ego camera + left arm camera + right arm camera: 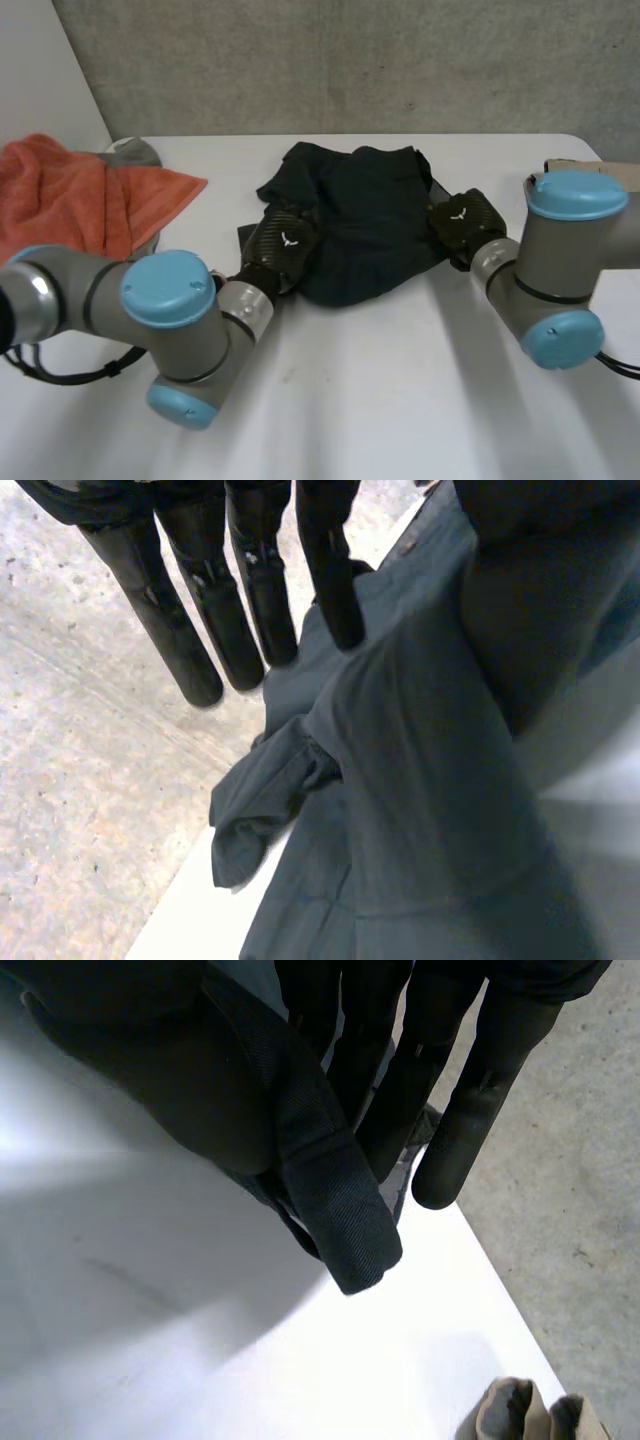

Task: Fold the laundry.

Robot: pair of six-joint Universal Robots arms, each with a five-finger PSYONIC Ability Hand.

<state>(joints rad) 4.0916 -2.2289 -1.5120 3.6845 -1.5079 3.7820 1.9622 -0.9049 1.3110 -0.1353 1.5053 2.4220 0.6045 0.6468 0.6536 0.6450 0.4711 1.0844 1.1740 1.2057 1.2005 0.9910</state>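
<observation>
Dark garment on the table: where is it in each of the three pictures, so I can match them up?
Head view: dark garment lies mid-table between the left robot hand and right robot hand.
Left wrist view: spread beside the left robot hand's fingertips.
Right wrist view: a rolled edge hangs at the right robot hand.
Shared landmark: the white table.

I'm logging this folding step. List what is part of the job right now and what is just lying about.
In the job:
dark garment, mid-table
left hand, at its left edge
right hand, at its right edge

Lying about:
orange towel, untouched
grey cloth, under the towel
beige cloth, apart from the garment
</observation>
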